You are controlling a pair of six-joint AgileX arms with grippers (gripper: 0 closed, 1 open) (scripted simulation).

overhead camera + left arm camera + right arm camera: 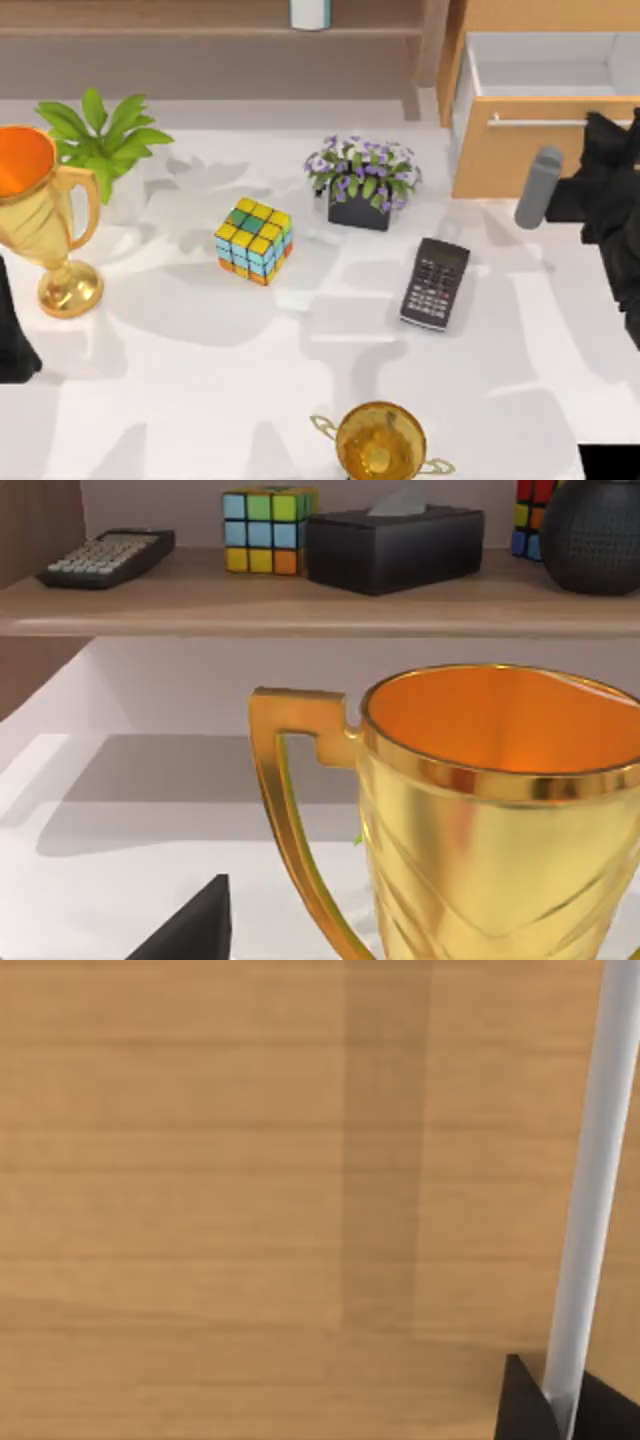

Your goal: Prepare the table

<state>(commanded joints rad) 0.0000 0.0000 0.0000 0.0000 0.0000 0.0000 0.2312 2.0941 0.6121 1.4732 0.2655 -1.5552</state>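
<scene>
While table [300,400] runs left-right, right gripper [560,1405] clamps drawer handle [595,1190]; left gripper state unclear.

The table [200,400] lies bare across its near left stretch and its right side below the drawer, and a gripper could pass there. In the middle a Rubik's cube [254,241], a flower pot [361,182] and a calculator [436,283] stand apart, with lanes between them. A gold trophy [40,225] and a green plant [100,140] crowd the left edge; a second gold cup [380,442] blocks the near edge. At the far right the open drawer [545,140] juts out, its silver handle [590,1190] close against the right gripper [545,1410]
</scene>
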